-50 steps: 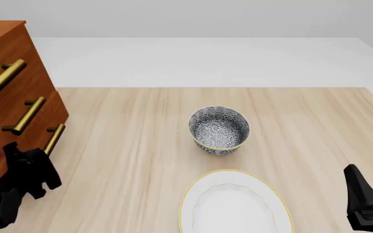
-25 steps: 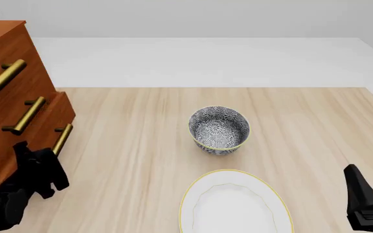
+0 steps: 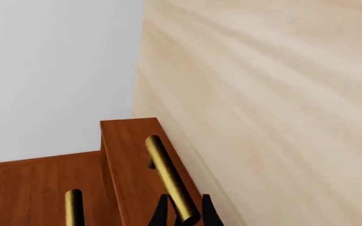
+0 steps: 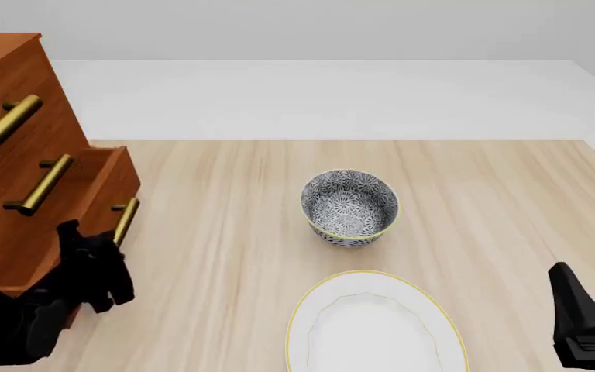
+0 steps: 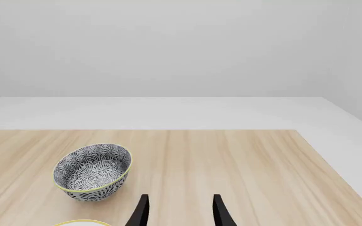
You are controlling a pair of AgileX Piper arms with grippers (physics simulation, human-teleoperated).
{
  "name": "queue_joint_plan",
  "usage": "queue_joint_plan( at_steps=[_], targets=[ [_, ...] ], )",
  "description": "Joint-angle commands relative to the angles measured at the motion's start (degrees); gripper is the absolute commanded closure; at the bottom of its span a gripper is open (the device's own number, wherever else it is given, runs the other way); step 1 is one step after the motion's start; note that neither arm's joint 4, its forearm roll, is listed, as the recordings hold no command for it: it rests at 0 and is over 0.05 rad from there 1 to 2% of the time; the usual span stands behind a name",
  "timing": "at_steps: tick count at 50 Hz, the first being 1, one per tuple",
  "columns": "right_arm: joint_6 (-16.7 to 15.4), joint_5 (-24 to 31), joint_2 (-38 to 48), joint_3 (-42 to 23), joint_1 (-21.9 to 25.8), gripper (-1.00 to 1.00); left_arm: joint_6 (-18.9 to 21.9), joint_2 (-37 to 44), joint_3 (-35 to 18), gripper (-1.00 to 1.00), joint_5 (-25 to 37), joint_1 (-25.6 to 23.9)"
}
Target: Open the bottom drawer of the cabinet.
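Note:
The reddish-brown cabinet (image 4: 8, 116) stands at the table's left edge, with three brass bar handles. Its bottom drawer (image 4: 106, 182) sticks out a little from the cabinet front toward the right. My left gripper (image 4: 106, 260) is shut on the near end of the bottom drawer's brass handle (image 4: 125, 221). In the left wrist view the two dark fingertips (image 3: 160, 214) clamp the handle bar (image 3: 168, 179), with the drawer front (image 3: 127, 165) behind it. My right gripper (image 5: 179, 212) is open and empty, low at the front right of the table (image 4: 582, 314).
A black-and-white patterned bowl (image 4: 349, 206) stands at the table's middle; it also shows in the right wrist view (image 5: 93, 172). A white plate with a yellow rim (image 4: 375, 325) lies in front of it. The wooden table (image 4: 225, 232) ends at a white floor behind.
The left gripper has moved right, holding the bottom handle, and the bottom drawer has slid out from the cabinet front. The right arm has not moved.

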Motion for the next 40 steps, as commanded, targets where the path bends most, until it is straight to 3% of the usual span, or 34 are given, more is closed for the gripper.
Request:
queue_joint_plan(
  at_steps=[1,20,21,40],
  targets=[
    [0.0,0.0,0.0,0.0,0.0,-1.0,-0.3,4.2,-7.8,1.0,-0.6,-8.0],
    [0.0,0.0,0.0,0.0,0.0,-1.0,-0.6,5.1,-8.3,1.0,0.1,-8.7],
    [0.0,0.0,0.0,0.0,0.0,-1.0,-0.6,5.2,-8.2,-1.0,0.1,-8.6],
    [0.0,0.0,0.0,0.0,0.0,-1.0,-0.1,5.7,-8.0,-1.0,0.0,-8.2]
  ],
)
